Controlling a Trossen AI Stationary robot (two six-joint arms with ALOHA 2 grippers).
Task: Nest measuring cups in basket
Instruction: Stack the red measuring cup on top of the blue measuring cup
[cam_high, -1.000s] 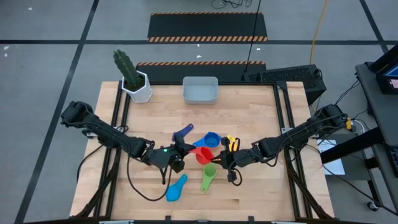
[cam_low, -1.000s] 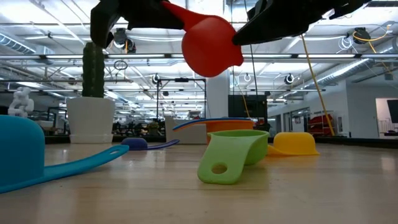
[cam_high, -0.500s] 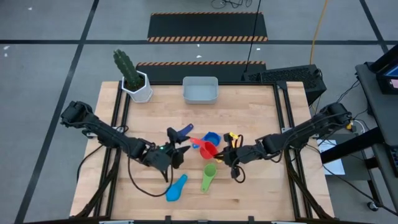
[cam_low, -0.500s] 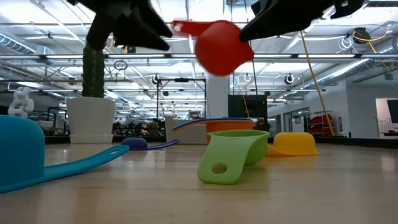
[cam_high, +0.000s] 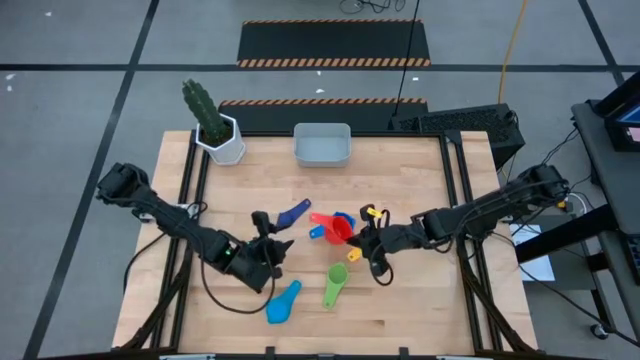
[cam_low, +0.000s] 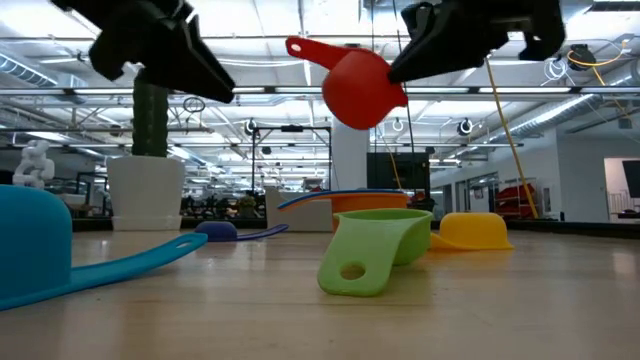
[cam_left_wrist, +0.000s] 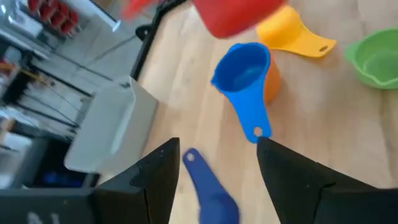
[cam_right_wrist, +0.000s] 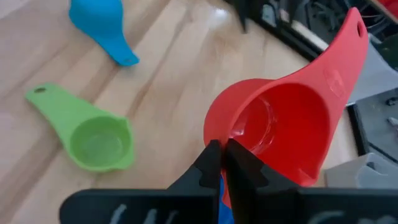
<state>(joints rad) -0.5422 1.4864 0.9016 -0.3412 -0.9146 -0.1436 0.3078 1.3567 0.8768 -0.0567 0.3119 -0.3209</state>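
**A:** Working left to right from the basket (cam_high: 322, 146): your left gripper (cam_high: 268, 243) hangs near and left of it, fingers spread with nothing between them. The light blue cup (cam_high: 284, 300) lies nearest you, the dark blue cup (cam_high: 295, 213) just past that gripper. Then the red cup (cam_high: 335, 228), lifted off the wood, your right gripper (cam_high: 357, 240) pinched tight on its rim. Green cup (cam_high: 335, 282), blue cup (cam_high: 340, 218) and yellow cup (cam_high: 372, 213) sit around it. All are well short of the basket.

**B:** How will it handle?

**A:** I'd judge it light, stiff and slick. You hold thin wall only, so it may swivel; the flat handle is the surer place.

**B:** Which views help?

**A:** The right wrist view shows the fingertips (cam_right_wrist: 219, 163) biting the rim, which overhead hides. The low view proves the cup is airborne. The left wrist view shows the blue cup nested in an orange cup (cam_left_wrist: 272, 87).
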